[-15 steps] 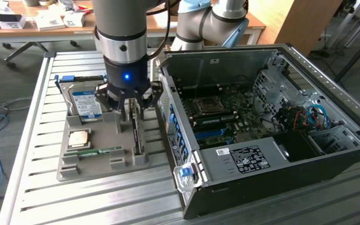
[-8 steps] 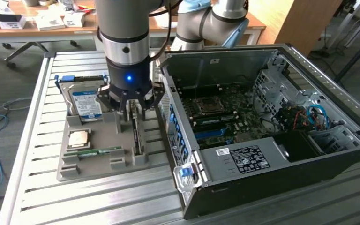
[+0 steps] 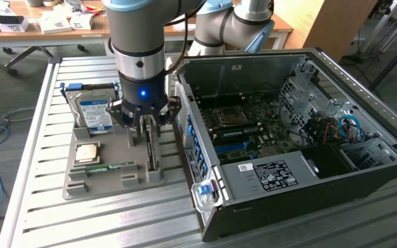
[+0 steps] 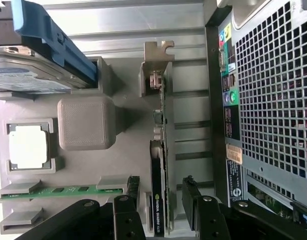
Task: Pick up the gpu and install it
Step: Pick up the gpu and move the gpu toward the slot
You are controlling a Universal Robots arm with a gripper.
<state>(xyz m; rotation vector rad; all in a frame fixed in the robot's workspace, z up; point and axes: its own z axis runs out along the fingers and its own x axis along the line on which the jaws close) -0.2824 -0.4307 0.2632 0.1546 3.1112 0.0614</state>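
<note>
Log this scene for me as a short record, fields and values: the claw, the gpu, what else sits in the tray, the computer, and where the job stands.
claw: claw open, straddling the gpu, with a gap on each side
gpu: standing on edge in its slot of the grey tray
tray contents: hard drive, processor, memory stick
computer: computer case beside the tray, toward the exterior view's right, side open, motherboard exposed
job: gpu not yet gripped or lifted
</note>
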